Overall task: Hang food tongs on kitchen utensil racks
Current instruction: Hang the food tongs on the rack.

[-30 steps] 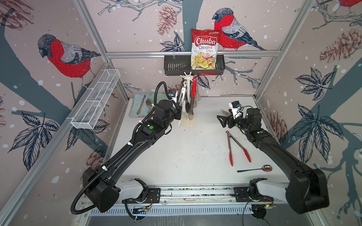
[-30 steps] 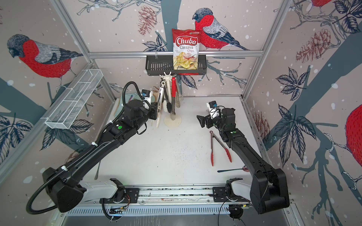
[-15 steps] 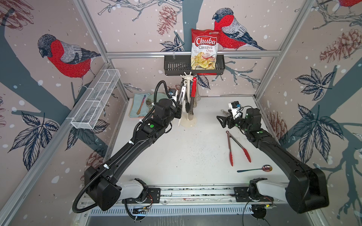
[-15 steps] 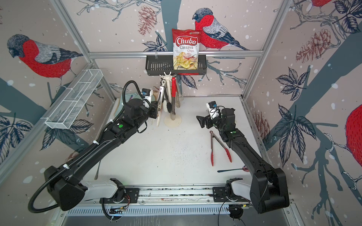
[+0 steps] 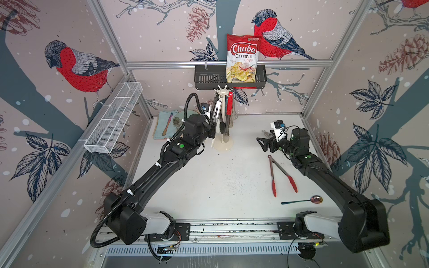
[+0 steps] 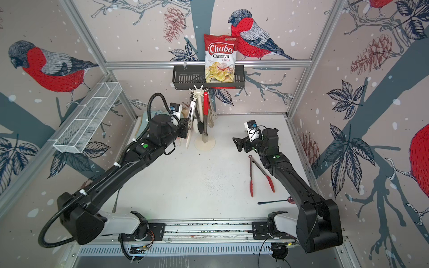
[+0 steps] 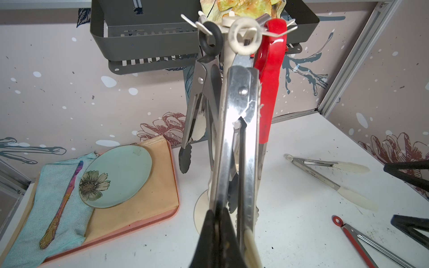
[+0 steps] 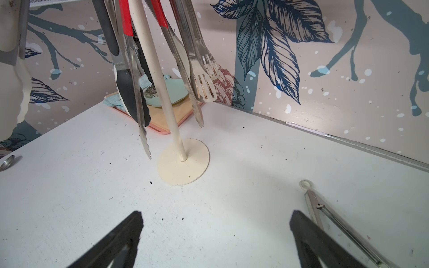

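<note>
Tongs with a white ring end [image 7: 241, 97] are pinched by one steel arm in my tightly closed left gripper [image 7: 217, 215]. Their ring is up at the star head of the rack [image 5: 223, 109], which stands at the far centre of the table [image 5: 209, 185]. Red-handled tongs [image 5: 229, 104] hang beside them. My right gripper [image 8: 216, 213] hovers spread wide and empty to the right of the rack. Red-tipped tongs [image 5: 278, 174] lie on the table just nearer than it.

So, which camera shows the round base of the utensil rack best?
The right wrist view: the base lies whole and close there. In both top views it is small, partly behind hanging tongs. The left wrist view shows only an edge behind the held tongs.
</note>
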Available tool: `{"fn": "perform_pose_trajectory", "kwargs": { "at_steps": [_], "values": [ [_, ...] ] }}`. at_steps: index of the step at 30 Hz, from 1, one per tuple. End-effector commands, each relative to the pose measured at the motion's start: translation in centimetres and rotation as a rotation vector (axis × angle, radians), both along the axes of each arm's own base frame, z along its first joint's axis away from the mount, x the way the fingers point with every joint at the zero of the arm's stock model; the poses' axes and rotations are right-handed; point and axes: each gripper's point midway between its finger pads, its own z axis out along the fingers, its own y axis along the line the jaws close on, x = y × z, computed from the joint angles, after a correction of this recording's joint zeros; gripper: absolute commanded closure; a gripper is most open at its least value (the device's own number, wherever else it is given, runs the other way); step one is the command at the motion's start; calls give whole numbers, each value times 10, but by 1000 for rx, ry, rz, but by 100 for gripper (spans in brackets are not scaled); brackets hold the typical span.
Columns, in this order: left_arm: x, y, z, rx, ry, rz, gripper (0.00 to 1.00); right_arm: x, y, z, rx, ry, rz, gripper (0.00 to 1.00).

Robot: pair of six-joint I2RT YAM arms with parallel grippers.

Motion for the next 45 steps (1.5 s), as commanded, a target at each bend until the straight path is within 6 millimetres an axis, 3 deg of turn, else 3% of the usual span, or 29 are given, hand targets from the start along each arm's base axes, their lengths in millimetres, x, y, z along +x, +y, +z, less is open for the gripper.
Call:
{"fn": "perform_pose_trajectory", "kwargs": {
  "at_steps": [1, 8, 13, 27, 38, 45],
  "values": [
    [5, -3, 16, -36, -58, -2, 100, 1, 2, 5, 4, -24, 12, 0],
    [7, -3, 6, -31, -37, 2, 100, 2, 2, 5, 7, -20, 10, 0],
    [7, -1, 9, -43, -48, 11, 62, 3, 2, 5, 15, -9, 4, 0],
    [5, 6, 24, -59, -85, 37, 1, 8, -1, 8, 32, 8, -21, 0],
    [-10, 19, 43, -110, -110, 34, 1, 12, -12, 19, 99, 113, -101, 0],
    [-31, 36, 48, -157, -117, 48, 1, 0, -24, 14, 103, 234, -187, 0]
  ]
}}
